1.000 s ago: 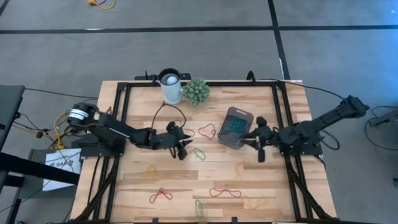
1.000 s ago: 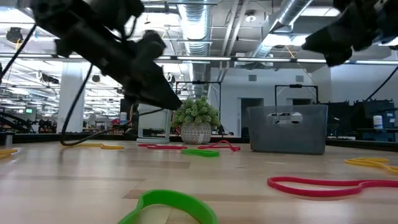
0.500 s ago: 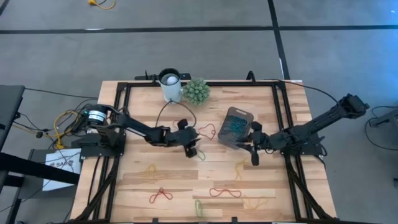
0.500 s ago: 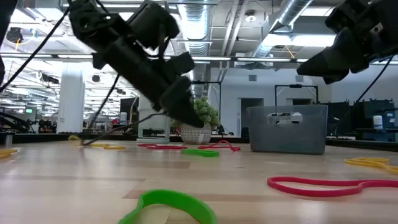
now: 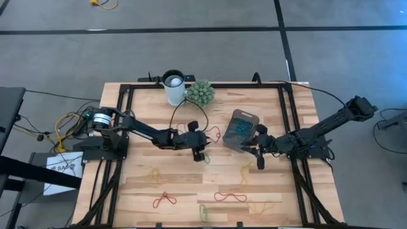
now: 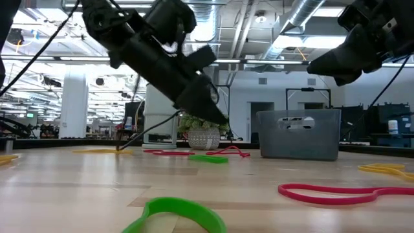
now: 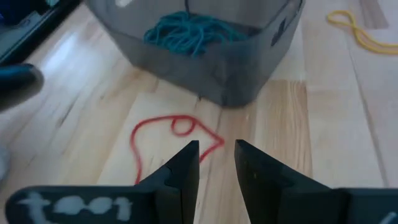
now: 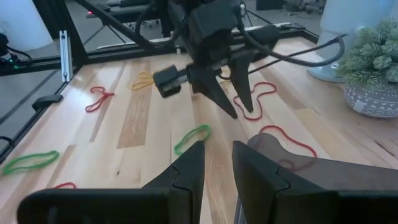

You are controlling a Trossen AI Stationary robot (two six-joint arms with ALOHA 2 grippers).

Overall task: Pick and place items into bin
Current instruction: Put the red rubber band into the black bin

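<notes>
Rubber bands in red, green and yellow lie loose on the wooden table. The grey see-through bin (image 5: 241, 130) stands right of the middle with teal bands (image 7: 189, 31) inside. My left gripper (image 5: 205, 141) hangs open just above the table, slanting down toward the bin. A red band (image 7: 168, 134) lies flat just ahead of its fingertips (image 7: 216, 149). A green band (image 5: 205, 158) lies on its near side. My right gripper (image 5: 254, 147) hovers open by the bin's near right corner, nothing between its fingers (image 8: 217, 155).
A white cup (image 5: 174, 88) and a green spiky plant ball (image 5: 200, 93) stand at the far edge. A black cable (image 5: 184, 114) loops behind the left arm. More bands lie toward the near edge: red (image 5: 164, 200), red (image 5: 230, 196), yellow (image 5: 244, 172), green (image 5: 203, 211).
My left gripper has travelled toward the table's right, toward the red band and the bin, staying low, and has rolled about its own axis. My right gripper has sunk a little beside the bin. Both have kept the same finger gap. No band has moved.
</notes>
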